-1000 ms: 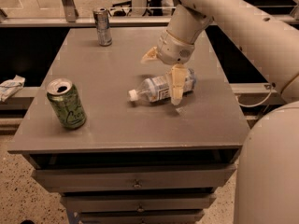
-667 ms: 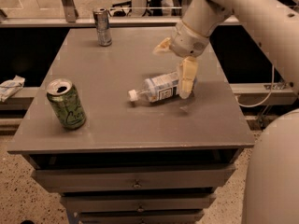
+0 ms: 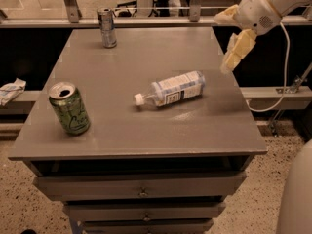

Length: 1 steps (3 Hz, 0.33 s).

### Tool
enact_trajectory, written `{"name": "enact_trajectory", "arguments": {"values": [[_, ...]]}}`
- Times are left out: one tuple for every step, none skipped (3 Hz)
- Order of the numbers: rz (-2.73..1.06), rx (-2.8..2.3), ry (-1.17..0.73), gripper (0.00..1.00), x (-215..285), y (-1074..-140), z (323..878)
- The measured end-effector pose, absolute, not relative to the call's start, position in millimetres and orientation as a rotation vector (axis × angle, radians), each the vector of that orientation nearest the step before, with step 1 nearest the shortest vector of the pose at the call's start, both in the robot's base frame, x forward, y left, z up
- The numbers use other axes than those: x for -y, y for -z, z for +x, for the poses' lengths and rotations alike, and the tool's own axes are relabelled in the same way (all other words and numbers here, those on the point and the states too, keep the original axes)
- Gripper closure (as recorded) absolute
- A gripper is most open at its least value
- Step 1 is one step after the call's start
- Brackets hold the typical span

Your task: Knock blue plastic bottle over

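Most of my arm is cut off at the top right corner. Only the wrist and claw (image 3: 222, 44) show, above the desk's right rim, with the fingers spread and gripping nothing. The grey desk (image 3: 122, 72) has drawers below and stands on a speckled floor. The blue plastic bottle (image 3: 173, 89) lies on its side right of centre. Its long axis runs roughly left-right, and the white cap points left and slightly toward the near edge.

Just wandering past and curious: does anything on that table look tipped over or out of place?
Yes. The blue plastic bottle lies on its side on the table, cap pointing left, while the green can and silver can stand upright. No spill shows. The gripper hangs open above its right edge, touching nothing.
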<state>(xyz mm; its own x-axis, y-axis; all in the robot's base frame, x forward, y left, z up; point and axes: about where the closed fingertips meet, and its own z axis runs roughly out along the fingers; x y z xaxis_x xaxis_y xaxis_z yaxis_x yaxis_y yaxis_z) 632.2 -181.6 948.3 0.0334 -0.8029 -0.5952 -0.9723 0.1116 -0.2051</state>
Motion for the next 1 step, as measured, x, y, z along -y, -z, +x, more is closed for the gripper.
{"name": "enact_trajectory", "arguments": {"values": [[-1.708, -1.796, -0.360, 0.00, 182.0, -953.6, 636.8]]}}
